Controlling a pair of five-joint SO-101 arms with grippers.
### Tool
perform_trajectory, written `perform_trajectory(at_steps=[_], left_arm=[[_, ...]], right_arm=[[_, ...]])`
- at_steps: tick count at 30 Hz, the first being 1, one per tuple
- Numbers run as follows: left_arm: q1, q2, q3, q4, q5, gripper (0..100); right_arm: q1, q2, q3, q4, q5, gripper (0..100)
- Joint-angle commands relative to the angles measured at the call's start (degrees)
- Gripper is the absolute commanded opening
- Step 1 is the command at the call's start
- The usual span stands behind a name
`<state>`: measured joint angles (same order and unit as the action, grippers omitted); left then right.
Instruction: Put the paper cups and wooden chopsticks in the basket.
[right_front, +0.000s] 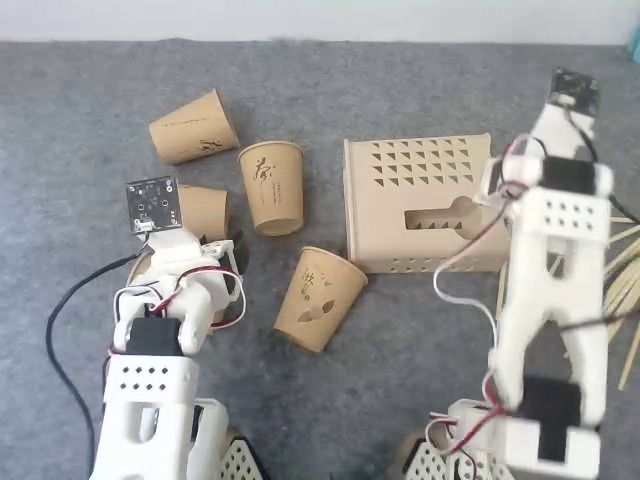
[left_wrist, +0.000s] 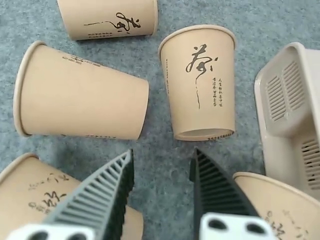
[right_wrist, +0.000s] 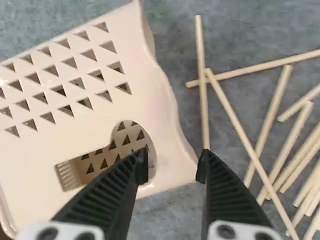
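My left gripper (left_wrist: 162, 155) hung open, empty, above the paper cups (right_front: 272, 187) lying centre left. My right gripper (right_wrist: 172, 160), open and empty, sat at the basket (right_front: 420, 200). Wooden chopsticks (right_wrist: 202, 85) lay scattered at right; apparently nothing was stowed yet.

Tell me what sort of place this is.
Likely a robot test bench, not a kitchen: left arm and right arm at a grey felt-covered table, with cups, chopsticks and a basket strewn as props.
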<state>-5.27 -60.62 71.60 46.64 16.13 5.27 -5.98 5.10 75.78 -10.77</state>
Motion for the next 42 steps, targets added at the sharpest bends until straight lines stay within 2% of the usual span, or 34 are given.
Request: perform_trajectory(at_steps=[1,8,15,18,19,21,26,32,42], left_arm=[[0.1,-1.3,-0.6,-1.7,0.7,18],[0.4,-1.3,-0.6,-1.8,0.6,18],[0.4,-1.3,-0.6,-1.8,0.6,18],[0.4,-1.3,-0.5,-1.8,0.6,18],[0.4,-1.3,-0.5,-1.8,0.6,18],[0.4,-1.3,-0.5,-1.8,0.6,18],[0.4,-1.3,-0.4,-1.8,0.5,18],[0.4,-1.3,0.7,-3.1,0.5,18],[0.4,-1.3,0.7,-3.1,0.5,18]], right_arm=[[-0.2,4.2,-5.1,-0.4,-0.6,16.2],[-2.0,13.6,-5.1,-3.8,6.2,16.3],[-5.8,17.5,-5.1,-4.2,9.9,15.0],[-6.6,17.7,-5.1,-4.1,10.1,3.9],[-6.6,17.5,-5.1,-4.1,10.4,0.0],[-6.4,17.4,-5.4,-3.6,10.4,2.4],[-5.1,16.8,-6.8,-3.3,10.4,0.8],[-1.9,12.1,-17.0,3.3,10.6,0.8],[-3.0,8.8,-44.9,11.1,31.7,0.8]])
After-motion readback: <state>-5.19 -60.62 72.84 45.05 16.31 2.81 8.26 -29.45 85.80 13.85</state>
